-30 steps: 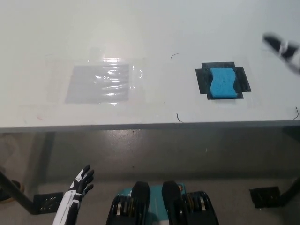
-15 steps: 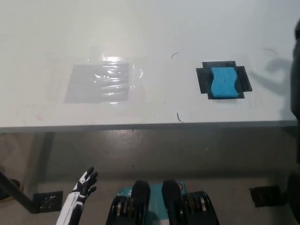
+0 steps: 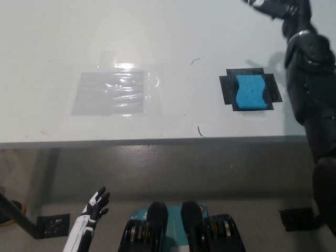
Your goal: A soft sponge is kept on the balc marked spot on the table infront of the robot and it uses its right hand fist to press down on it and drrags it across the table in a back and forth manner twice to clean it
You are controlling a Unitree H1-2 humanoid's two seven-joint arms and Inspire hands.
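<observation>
Lowered over the white table (image 3: pixel 157 31), right robot hand (image 3: pixel 275 6) hangs beyond the sponge (image 3: pixel 249 92).

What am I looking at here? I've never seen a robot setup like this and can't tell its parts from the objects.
This is one picture from a camera on a humanoid robot's head, looking steeply down at a white table. The black right arm enters from the right; its right hand is at the top edge, too cropped to tell open or shut, touching nothing. The white left hand rests open below the table's front edge at lower left. A blue sponge lies on a black patch. A shiny clear sheet lies to the left. Nothing is held.
</observation>
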